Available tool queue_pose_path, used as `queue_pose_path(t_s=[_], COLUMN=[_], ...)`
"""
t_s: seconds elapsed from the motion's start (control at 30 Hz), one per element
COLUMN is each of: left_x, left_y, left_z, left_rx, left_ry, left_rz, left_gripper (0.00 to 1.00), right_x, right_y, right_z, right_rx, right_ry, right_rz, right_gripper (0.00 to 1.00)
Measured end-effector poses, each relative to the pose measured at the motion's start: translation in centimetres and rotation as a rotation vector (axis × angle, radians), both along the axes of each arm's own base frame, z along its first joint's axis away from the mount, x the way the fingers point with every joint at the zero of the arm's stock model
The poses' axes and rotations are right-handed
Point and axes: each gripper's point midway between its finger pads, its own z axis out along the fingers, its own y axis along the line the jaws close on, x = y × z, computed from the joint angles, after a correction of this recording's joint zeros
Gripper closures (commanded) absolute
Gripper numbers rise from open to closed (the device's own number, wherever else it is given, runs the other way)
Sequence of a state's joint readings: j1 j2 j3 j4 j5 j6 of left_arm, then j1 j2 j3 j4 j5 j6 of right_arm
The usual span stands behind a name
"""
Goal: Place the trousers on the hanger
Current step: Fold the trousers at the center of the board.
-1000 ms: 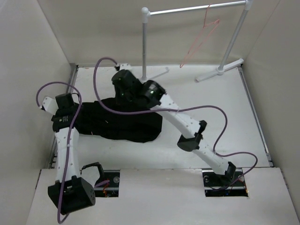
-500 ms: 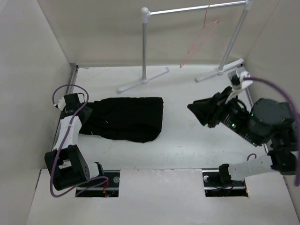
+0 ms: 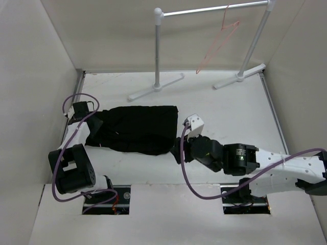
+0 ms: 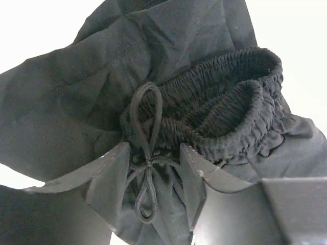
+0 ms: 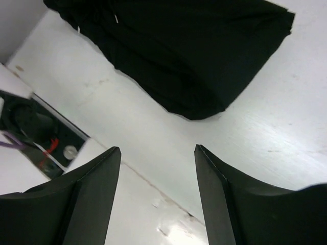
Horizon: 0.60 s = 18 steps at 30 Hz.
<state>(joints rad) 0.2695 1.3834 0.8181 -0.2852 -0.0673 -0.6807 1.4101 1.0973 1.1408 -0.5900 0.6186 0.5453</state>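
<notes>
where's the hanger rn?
Top view: the hanger hangs on the rail at the far right, well apart from the trousers lying on the table, left side.

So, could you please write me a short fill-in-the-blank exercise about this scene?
The hanger hangs from the garment ____.
The trousers lie on the ____.
The right tool is open and holds ____.
A tied ____ sits between the left tool's fingers.
Answers: rail; table; nothing; drawstring.
</notes>
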Motion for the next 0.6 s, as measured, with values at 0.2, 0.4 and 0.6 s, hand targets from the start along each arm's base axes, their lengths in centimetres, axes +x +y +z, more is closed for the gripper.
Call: queue_pose_path(t_s=[0.2, 0.4, 0.6], left_x=[0.8, 0.8, 1.6], left_y=[-0.5, -0.9, -2.1], left_z=[0.0, 1.1, 8.6], left_rx=[-0.026, -0.035, -0.002], left_ry=[-0.026, -0.067, -0.243], left_rz=[-0.018, -0.020, -0.049], left_gripper=[0.85, 0.95, 0.97], right_x=[1.9, 2.3, 2.8], right_y=[-0.9, -1.5, -1.7], right_z=[-1.4, -4.9, -6.7], right_rx=[0.119, 0.121, 0.134], right_ry=[0.100, 0.181, 0.238], right_rz=[-0.059, -0.076, -0.084], right_gripper=[0.30, 0.27, 0.26])
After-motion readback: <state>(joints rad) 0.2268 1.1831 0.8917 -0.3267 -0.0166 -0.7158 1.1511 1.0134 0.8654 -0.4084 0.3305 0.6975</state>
